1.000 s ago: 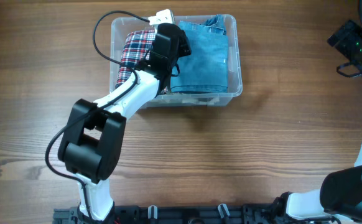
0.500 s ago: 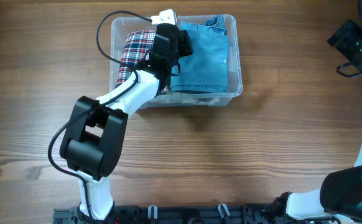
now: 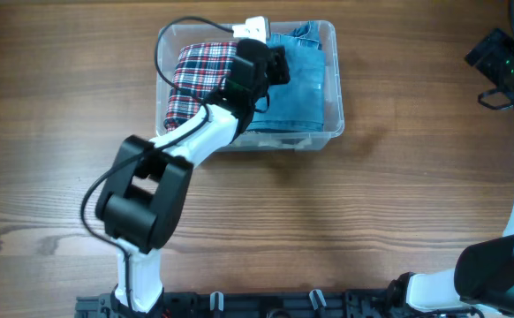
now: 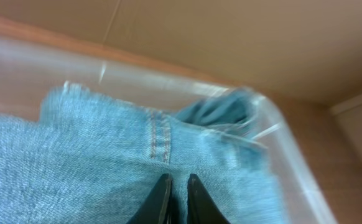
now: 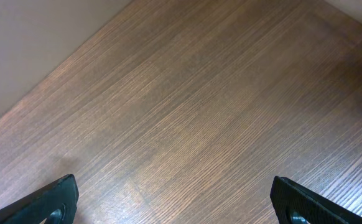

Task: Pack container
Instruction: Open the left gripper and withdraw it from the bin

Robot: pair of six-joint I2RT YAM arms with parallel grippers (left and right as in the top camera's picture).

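Note:
The clear container (image 3: 331,81) stands at the table's back middle. It holds a red plaid garment (image 3: 197,78) on the left and folded blue jeans (image 3: 299,84) on the right. My left gripper (image 3: 277,66) reaches over the container above the jeans. In the left wrist view the left gripper (image 4: 176,182) has its fingers nearly together just over the jeans (image 4: 75,155), with nothing seen between them; the container's clear wall (image 4: 293,168) curves behind. My right gripper (image 5: 175,193) is wide open and empty above bare wood; its arm (image 3: 504,62) is at the far right.
The brown wooden table (image 3: 345,221) surrounds the container. A black cable (image 3: 164,49) loops from the left arm over the container's left rim. The right arm's base (image 3: 491,278) sits at the lower right corner.
My left gripper has moved to the right, from the boundary between the plaid garment and jeans to over the jeans. More of the plaid garment now shows. The right arm has not moved.

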